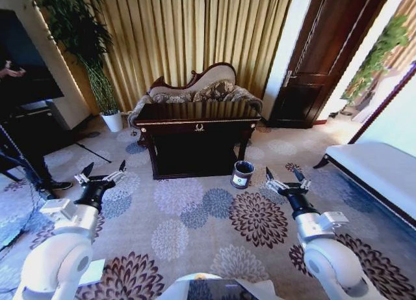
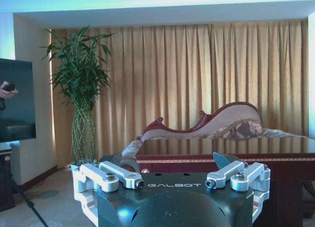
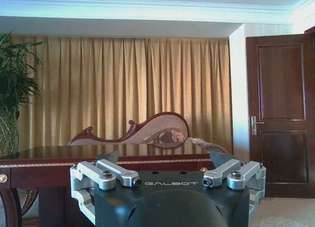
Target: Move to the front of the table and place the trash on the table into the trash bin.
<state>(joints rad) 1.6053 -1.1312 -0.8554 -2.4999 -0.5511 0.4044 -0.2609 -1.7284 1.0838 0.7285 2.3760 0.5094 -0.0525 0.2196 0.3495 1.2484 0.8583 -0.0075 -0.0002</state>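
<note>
I see my left hand (image 1: 104, 172) hovering over the patterned carpet (image 1: 195, 215), fingers spread wide and holding nothing. Ahead at centre stands the dark table (image 1: 198, 125), well apart from both hands; I cannot make out any trash on its top. The trash bin (image 1: 242, 174) sits on the carpet just beside the table's right front corner. My right hand (image 1: 285, 177) is also wide apart and empty.

— What kind of place is this?

— It looks like a formal sitting room, as in a hotel or a grand home. There are long golden pleated curtains (image 1: 188, 33), a carved curved sofa with patterned cloth (image 1: 195, 90), and a grey carpet with big flower medallions (image 1: 214, 215).

— Anything more?

— A dark glossy wooden desk with gold trim (image 1: 198, 121), a dark panelled wooden door (image 3: 280, 113), and a tall green bamboo plant in a white pot (image 2: 81, 89).
</note>
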